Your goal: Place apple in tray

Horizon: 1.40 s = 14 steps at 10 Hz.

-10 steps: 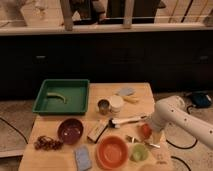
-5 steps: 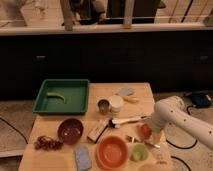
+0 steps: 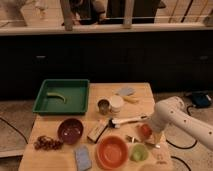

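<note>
- Apple (image 3: 144, 131): at the right side of the table (image 3: 47, 125), near its edge, right at the claw. I cannot tell whether it is resting or just lifted.
- Claw (image 3: 148, 138): at the end of the white arm (image 3: 172, 116), down on the apple's four-o'clock side, touching it or nearly so. I cannot tell whether it is open, closed or gripping.
- Step, as judged: taking hold of the apple; the carry to the tray is not yet done.
- Risk, nearest: a round fruit held off-centre may squirt out and roll. The green cup (image 3: 139, 153) is just beside the claw at six o'clock, and the table edge is near at three.
- Risk, next out: the brush (image 3: 125, 120) lies at ten o'clock with its end close to the apple, so a low departure could drag it.
- Risk, on route: the can (image 3: 103, 106) and white cup (image 3: 116, 104) stand at ten to eleven o'clock, on the line to the tray. Too little lift would topple them. The orange bowl (image 3: 111, 151) at eight and the purple bowl (image 3: 70, 131) at nine lie off that line.
- Tray (image 3: 39, 104): well apart at ten o'clock, on the far-left corner. A curved yellow item (image 3: 56, 96) is inside. The long reach gives a weak hold time to slip.
- Arm pose: enters from three o'clock, low over the table edge, bends at a bulky joint, then drops steeply to the claw.
</note>
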Each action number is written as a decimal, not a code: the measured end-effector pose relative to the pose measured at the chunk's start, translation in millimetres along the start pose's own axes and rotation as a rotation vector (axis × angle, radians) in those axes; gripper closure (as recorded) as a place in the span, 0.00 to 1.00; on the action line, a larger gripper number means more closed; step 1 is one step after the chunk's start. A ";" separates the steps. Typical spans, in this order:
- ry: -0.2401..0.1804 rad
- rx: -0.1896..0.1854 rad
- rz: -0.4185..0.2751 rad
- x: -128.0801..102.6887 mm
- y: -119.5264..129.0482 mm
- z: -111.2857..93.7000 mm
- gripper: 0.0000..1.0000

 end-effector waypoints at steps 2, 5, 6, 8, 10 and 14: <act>0.002 0.002 -0.012 0.7 0.3 0.7 0.20; 0.008 0.006 -0.040 2.2 1.0 1.8 0.20; 0.008 0.006 -0.044 2.3 1.0 1.9 0.20; 0.010 0.007 -0.051 2.7 1.2 2.2 0.20; 0.011 0.008 -0.065 3.6 2.5 2.9 0.20; 0.015 0.008 -0.107 4.6 3.2 4.5 0.20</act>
